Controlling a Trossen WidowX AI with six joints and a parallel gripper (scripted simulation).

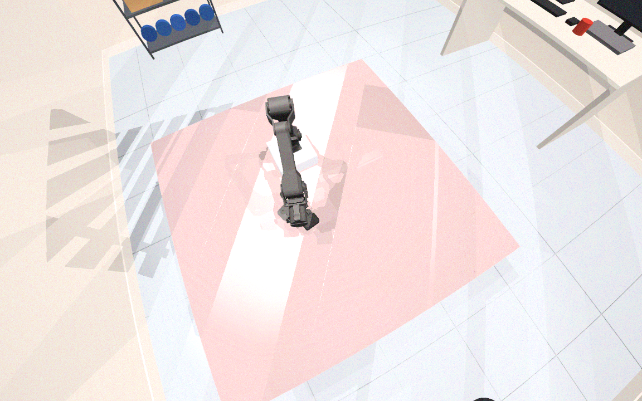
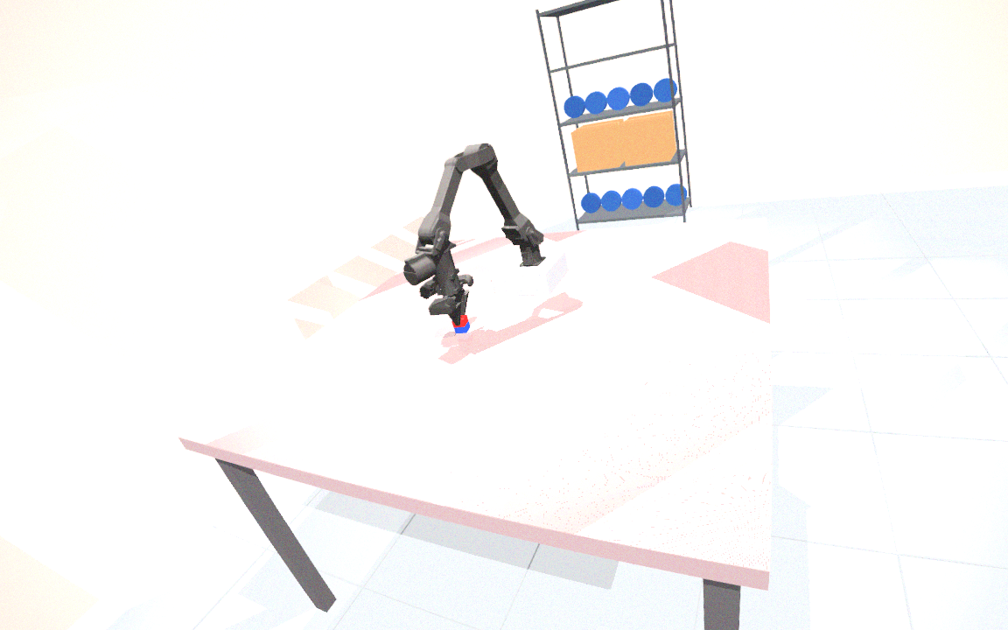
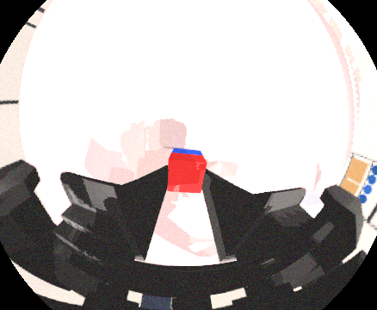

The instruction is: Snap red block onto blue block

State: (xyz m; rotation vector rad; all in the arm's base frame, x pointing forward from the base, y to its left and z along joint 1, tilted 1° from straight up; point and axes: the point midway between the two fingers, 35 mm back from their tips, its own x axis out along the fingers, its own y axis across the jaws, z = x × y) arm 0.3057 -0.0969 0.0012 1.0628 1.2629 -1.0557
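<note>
The red block [image 2: 460, 321] [image 3: 186, 173] is between the fingertips of my gripper [image 2: 460, 319] [image 3: 187, 176], which is shut on it. The blue block [image 2: 461, 330] [image 3: 188, 151] is directly below the red block on the table. In the exterior view the two look stacked and touching, with no gap seen. In the wrist view only a thin blue strip shows past the red block's far edge. Whether the studs are fully seated cannot be told. In the top view the arm hides both blocks and the fingertips.
The pink-white table [image 1: 388, 239] [image 2: 476, 517] carries the arm's white base box [image 1: 307, 160] [image 2: 556, 271]. A shelf rack [image 2: 623, 215] stands beyond the table. A desk [image 1: 637, 74] with a monitor and a red cup [image 1: 582, 27] stands off to the side.
</note>
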